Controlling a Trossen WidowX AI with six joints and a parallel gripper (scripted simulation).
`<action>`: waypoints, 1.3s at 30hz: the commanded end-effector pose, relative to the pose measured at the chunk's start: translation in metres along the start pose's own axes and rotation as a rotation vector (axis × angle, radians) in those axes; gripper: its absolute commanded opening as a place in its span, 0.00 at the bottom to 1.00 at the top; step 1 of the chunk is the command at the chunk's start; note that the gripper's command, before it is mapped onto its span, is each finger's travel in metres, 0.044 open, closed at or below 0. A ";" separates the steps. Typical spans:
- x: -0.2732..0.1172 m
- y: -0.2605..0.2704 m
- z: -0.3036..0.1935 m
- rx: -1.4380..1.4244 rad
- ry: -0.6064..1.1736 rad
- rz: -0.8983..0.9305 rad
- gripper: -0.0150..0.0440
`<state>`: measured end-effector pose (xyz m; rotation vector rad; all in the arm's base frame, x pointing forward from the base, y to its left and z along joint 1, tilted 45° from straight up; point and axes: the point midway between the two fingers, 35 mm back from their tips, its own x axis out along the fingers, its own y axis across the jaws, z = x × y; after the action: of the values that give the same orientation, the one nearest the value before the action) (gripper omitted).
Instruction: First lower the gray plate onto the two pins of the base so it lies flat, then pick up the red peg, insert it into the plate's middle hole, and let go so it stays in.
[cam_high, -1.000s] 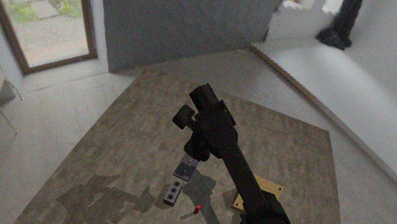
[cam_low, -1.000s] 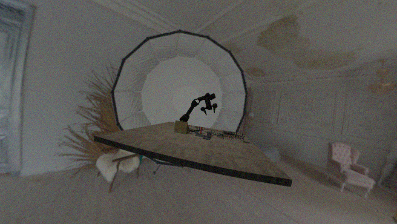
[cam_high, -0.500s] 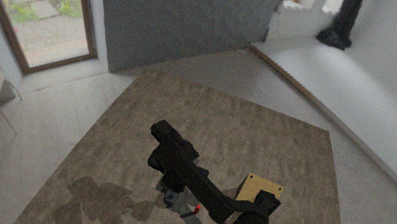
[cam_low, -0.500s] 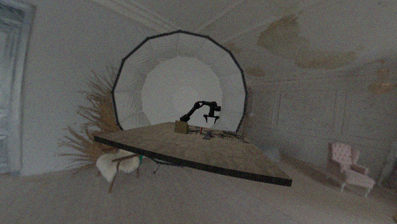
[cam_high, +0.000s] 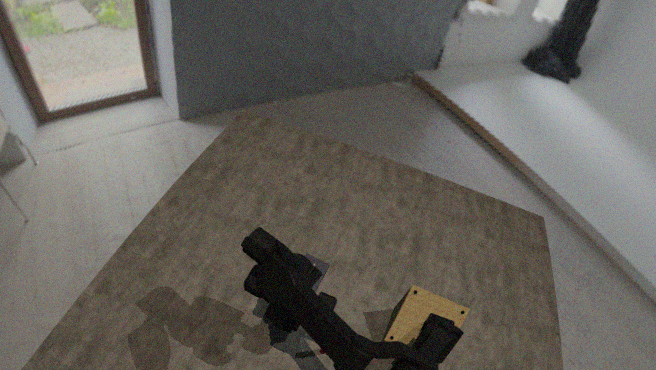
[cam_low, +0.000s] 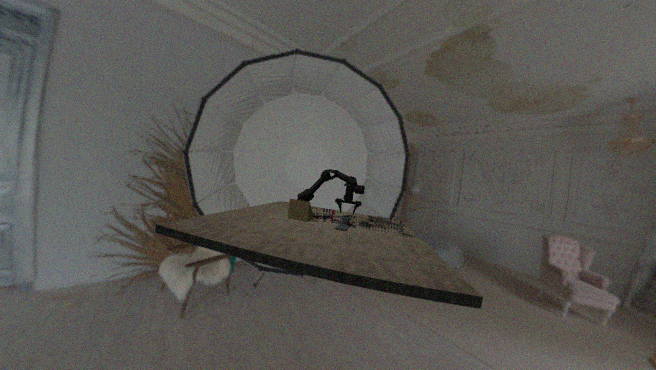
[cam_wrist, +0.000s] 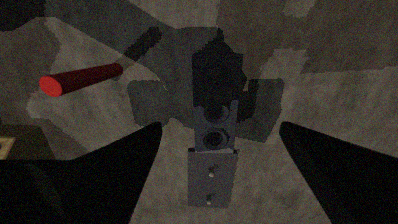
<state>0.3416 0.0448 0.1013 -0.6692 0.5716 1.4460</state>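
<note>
My black parallel-jaw gripper (cam_low: 349, 207) (cam_wrist: 219, 127) is spread, nothing pinched, above the brown tabletop (cam_high: 350, 200) (cam_low: 320, 250) (cam_wrist: 310, 200). Gray plate with round holes (cam_wrist: 216, 138) lies between the fingers in wrist view, just beside the gray rectangular two-pin base (cam_wrist: 212, 186), off its pins. Red cylindrical peg (cam_low: 333, 215) (cam_wrist: 82, 80) stands upright, apart from both.

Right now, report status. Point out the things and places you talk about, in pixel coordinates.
Gripper (cam_low: 349, 209) (cam_wrist: 219, 127) open, above plate (cam_wrist: 215, 138). Plate off base's (cam_wrist: 199, 187) two pins. Red peg (cam_wrist: 82, 80) (cam_low: 333, 215) standing, not inserted. Nothing seen blocking.
</note>
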 end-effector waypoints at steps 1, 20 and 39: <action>0.010 0.002 0.001 0.003 -0.005 0.007 1.00; 0.038 0.001 0.001 0.005 -0.004 0.008 1.00; 0.068 0.002 0.002 0.003 -0.007 0.007 1.00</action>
<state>0.3450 0.0885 0.0590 -0.6669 0.5700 1.4486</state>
